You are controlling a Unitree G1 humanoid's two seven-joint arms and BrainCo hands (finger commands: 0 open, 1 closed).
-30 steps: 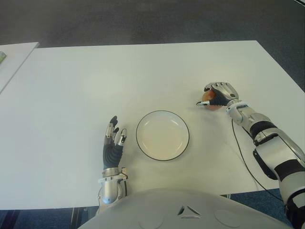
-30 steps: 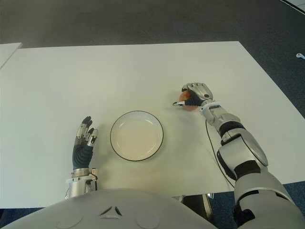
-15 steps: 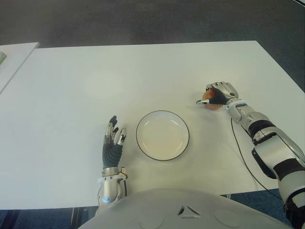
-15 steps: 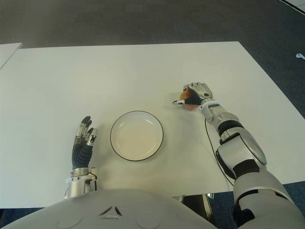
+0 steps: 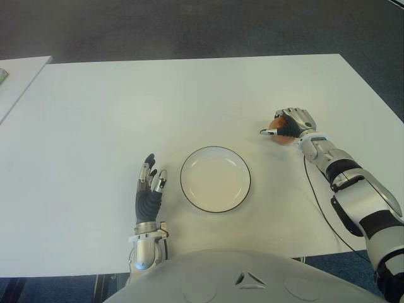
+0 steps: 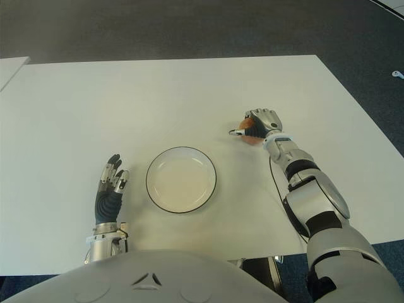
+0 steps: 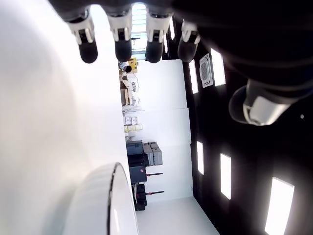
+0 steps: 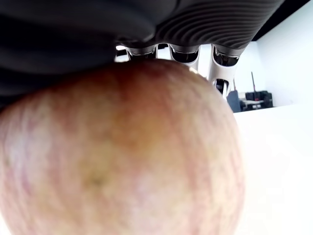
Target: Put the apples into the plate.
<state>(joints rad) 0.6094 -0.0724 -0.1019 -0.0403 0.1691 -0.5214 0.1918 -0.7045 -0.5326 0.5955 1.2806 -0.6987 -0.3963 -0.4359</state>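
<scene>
A reddish apple (image 5: 278,136) sits under my right hand (image 5: 289,124), to the right of and a little beyond the plate; its fingers are curled over it and it fills the right wrist view as the apple (image 8: 117,156). The white plate (image 5: 215,178) with a dark rim stands on the table near the front, with nothing in it. My left hand (image 5: 149,189) shows just left of the plate, fingers straight and spread, holding nothing. In the left wrist view the plate's rim (image 7: 110,196) shows at the lower left.
The white table (image 5: 126,113) stretches wide behind and to the left of the plate. A black cable (image 5: 315,202) runs along my right forearm to the table's front edge. A second table's corner (image 5: 16,76) shows at the far left.
My right hand has closed its fingers further on the apple. The left hand and the plate have not moved.
</scene>
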